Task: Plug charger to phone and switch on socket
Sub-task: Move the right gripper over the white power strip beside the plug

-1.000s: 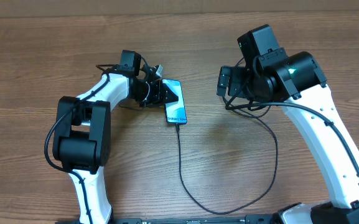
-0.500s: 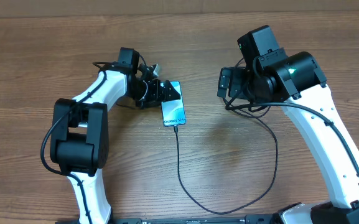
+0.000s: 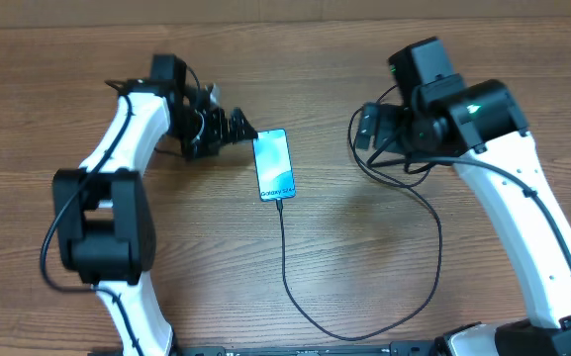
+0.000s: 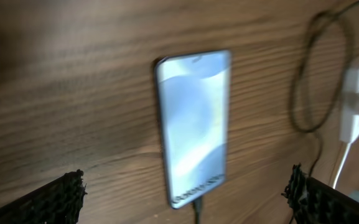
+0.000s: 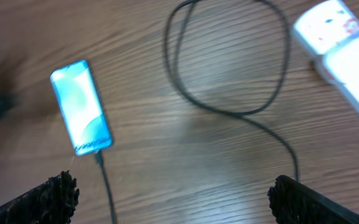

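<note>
The phone (image 3: 274,164) lies flat on the table with its blue screen up. The charger (image 3: 287,267) is a thin black cable whose connector (image 3: 281,201) sits in the phone's near end. From there it loops round toward the right arm. My left gripper (image 3: 237,126) is open just left of the phone's far end, not touching it. In the left wrist view the phone (image 4: 195,124) lies ahead of the open left gripper (image 4: 184,180). My right gripper (image 5: 173,185) is open above bare table, with the phone (image 5: 81,106), the charger (image 5: 229,112) and the white socket (image 5: 347,43) ahead. The overhead view hides the socket under the right arm.
The table is brown wood (image 3: 67,59). The socket's white body and cord (image 4: 356,106) show at the right edge of the left wrist view, beside a loop of black cable (image 4: 303,93). The right arm (image 3: 503,188) stands over the table's right side.
My left gripper has opened and drawn back to the left, away from the phone. The phone has shifted slightly left and now lies free. The right arm has barely moved.
</note>
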`<state>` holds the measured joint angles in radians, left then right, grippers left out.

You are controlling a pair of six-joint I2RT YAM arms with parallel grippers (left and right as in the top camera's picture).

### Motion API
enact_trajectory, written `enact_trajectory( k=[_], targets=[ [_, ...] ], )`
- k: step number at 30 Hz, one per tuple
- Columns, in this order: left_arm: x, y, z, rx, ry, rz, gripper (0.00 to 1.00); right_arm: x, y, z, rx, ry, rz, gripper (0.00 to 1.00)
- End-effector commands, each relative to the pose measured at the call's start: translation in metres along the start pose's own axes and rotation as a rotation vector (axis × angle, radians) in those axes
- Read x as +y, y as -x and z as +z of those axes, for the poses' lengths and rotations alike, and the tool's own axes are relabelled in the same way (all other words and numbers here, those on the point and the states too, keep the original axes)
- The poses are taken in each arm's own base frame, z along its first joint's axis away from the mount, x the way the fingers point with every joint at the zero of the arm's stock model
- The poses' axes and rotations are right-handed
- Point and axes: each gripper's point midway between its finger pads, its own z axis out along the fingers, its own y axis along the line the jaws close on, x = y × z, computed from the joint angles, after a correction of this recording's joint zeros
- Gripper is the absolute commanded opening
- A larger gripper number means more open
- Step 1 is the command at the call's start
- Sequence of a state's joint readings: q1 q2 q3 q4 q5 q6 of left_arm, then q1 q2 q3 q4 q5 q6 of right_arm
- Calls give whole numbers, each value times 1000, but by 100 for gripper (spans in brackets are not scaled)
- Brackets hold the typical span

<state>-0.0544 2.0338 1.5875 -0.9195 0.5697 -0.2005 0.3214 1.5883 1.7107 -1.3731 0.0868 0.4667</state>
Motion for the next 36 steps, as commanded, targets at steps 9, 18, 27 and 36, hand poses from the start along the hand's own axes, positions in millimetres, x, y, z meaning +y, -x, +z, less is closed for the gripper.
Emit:
enact_trajectory(
  k=[9, 18, 27, 36],
  targets=[
    [-99, -15, -231, -621, 145, 247, 100, -155, 44, 22, 9, -204, 410, 100],
    [-43, -51, -266, -668, 454, 33, 100, -213, 50, 20, -17, -254, 565, 100],
    [-29, -46, -243, -575, 481, 8, 100, -264, 65, 25, -97, -414, 612, 100],
    [-18, -37, -222, -509, 503, -10, 100, -304, 66, 62, -33, -485, 590, 98]
  ],
)
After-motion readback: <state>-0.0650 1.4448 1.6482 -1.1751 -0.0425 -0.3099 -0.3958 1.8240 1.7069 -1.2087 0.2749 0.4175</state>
